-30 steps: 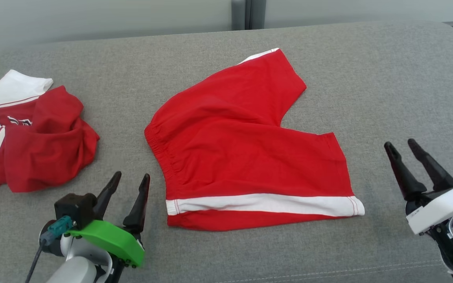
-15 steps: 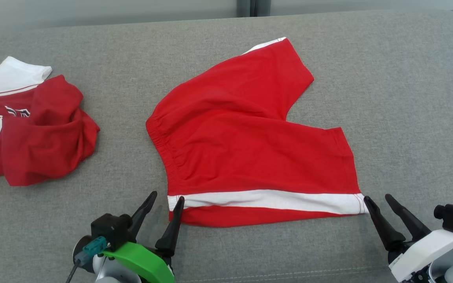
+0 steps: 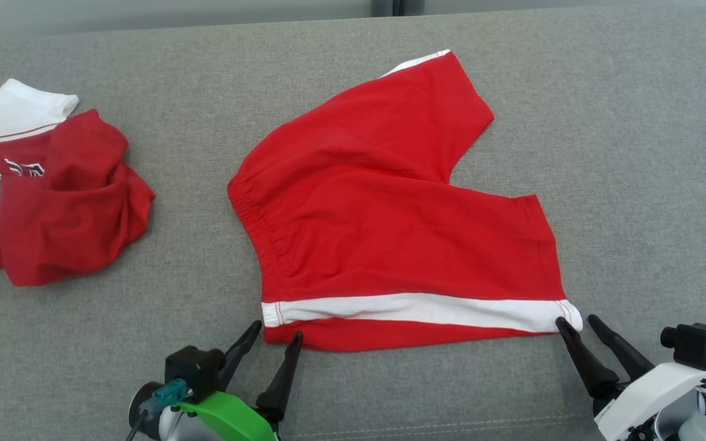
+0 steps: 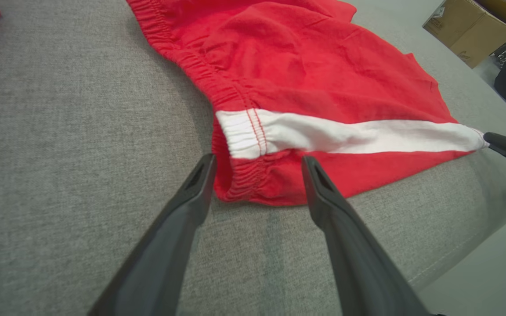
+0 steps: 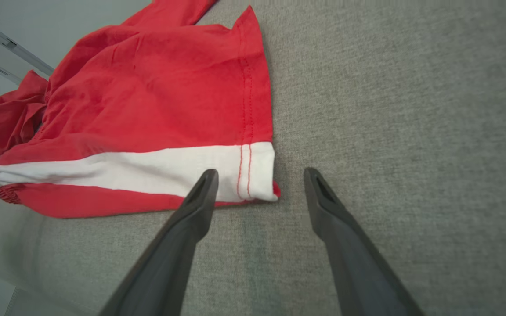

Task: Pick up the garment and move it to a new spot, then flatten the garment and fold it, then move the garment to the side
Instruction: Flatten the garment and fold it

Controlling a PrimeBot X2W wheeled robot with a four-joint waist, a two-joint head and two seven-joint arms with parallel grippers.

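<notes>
Plainly the red shorts (image 3: 390, 233), spread flat in the middle of the grey cushion (image 3: 635, 153), look light and limp. Both jaws stand apart, the left gripper (image 3: 277, 331) at the waistband's near corner and the right gripper (image 3: 575, 320) at the white-striped hem corner, both likely good pinch points.
</notes>
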